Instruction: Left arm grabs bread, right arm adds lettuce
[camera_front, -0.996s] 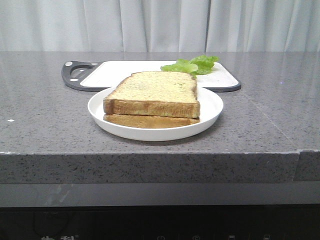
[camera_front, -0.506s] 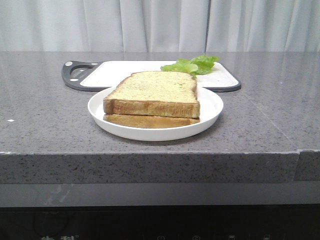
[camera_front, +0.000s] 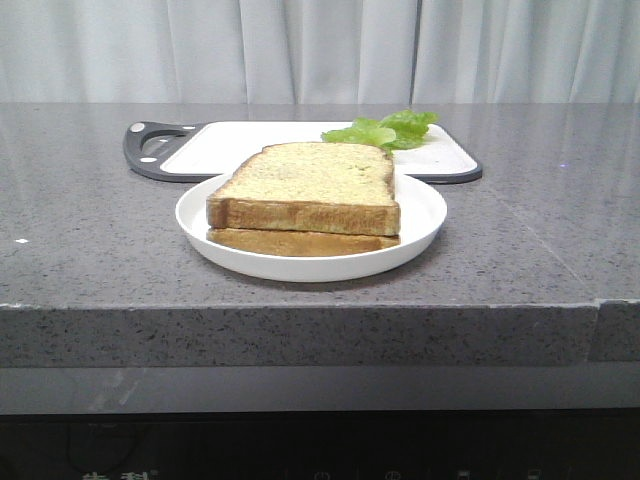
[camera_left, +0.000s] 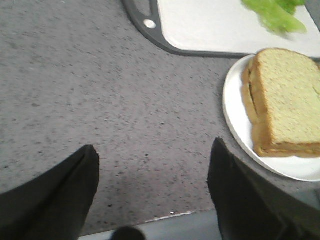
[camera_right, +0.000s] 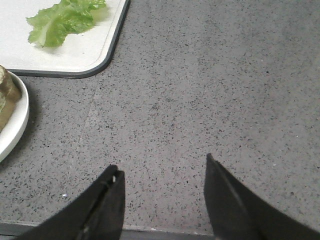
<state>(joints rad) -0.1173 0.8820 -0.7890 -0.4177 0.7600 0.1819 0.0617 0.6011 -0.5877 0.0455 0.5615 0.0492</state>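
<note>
The thick bread slice (camera_front: 312, 185) lies on a thinner slice (camera_front: 300, 243) on a white plate (camera_front: 425, 215) near the counter's front edge. It also shows in the left wrist view (camera_left: 290, 100). The lettuce (camera_front: 385, 130) lies on the white cutting board (camera_front: 250, 140) behind the plate, and shows in both wrist views (camera_left: 275, 12) (camera_right: 62, 20). My left gripper (camera_left: 152, 155) is open and empty over bare counter, apart from the plate (camera_left: 235, 107). My right gripper (camera_right: 162, 170) is open and empty over bare counter on the other side. Neither arm shows in the front view.
The grey speckled counter (camera_front: 90, 220) ends in a front edge just below the plate. The cutting board has a dark rim and handle (camera_front: 150, 145) at its left end. A seam runs across the counter on the right (camera_front: 545, 225).
</note>
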